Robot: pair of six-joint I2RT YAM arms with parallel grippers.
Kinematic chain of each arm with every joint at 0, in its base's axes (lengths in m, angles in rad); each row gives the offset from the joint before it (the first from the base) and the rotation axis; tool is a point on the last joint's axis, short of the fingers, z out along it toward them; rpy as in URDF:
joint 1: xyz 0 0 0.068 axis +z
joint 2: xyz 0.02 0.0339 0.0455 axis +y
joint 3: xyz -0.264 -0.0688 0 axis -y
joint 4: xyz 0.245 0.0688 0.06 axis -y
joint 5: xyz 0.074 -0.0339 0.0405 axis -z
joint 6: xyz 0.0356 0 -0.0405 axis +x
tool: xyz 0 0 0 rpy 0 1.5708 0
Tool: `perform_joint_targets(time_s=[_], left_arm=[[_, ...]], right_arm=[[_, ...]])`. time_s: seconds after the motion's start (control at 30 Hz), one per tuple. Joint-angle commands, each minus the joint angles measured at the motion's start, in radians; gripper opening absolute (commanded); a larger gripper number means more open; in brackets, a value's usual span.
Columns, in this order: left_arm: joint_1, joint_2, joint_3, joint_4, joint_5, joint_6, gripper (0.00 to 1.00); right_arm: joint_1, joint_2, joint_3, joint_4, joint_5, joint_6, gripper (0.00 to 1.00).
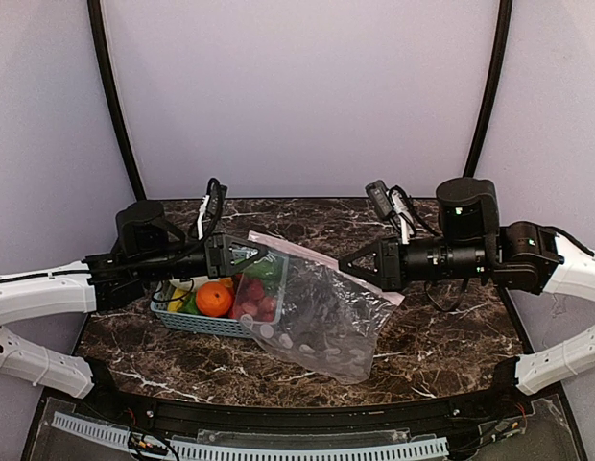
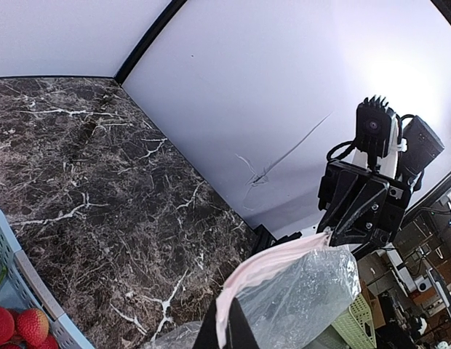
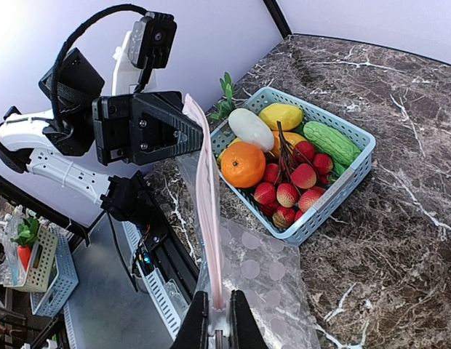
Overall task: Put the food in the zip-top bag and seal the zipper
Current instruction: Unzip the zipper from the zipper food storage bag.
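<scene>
**Left gripper (image 1: 267, 255) and right gripper (image 1: 345, 261) both clenched on the mouth edge of the zip-top bag (image 1: 321, 322), held taut between them above the table (image 1: 441, 336).**

Each pair of fingers pinches one end of the pinkish zipper (image 3: 206, 196). The dotted bag hangs from that line and its lower end lies on the marble toward 6 o'clock. At 9 o'clock of the bag stands the light blue basket (image 3: 334, 203), its right end behind the clear plastic in the top view. The food sits in the basket: an orange (image 3: 242, 164), a white radish (image 3: 250, 129), a green cucumber (image 3: 331, 142) and red lychees (image 3: 287, 193).
</scene>
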State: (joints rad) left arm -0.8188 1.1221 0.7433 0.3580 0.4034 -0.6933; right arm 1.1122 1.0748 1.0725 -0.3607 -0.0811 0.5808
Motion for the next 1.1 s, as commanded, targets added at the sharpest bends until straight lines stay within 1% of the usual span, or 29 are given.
perform_joint_targets(time_s=[0.0, 1.07], left_arm=[[0.038, -0.033, -0.029, -0.039, -0.045, -0.006, 0.01], [0.089, -0.084, -0.056, -0.063, -0.037, -0.01, 0.01]], right_arm=[[-0.012, -0.03, -0.009, -0.02, 0.007, -0.001, 0.0], [-0.031, -0.024, -0.005, -0.04, -0.008, -0.003, 0.0]])
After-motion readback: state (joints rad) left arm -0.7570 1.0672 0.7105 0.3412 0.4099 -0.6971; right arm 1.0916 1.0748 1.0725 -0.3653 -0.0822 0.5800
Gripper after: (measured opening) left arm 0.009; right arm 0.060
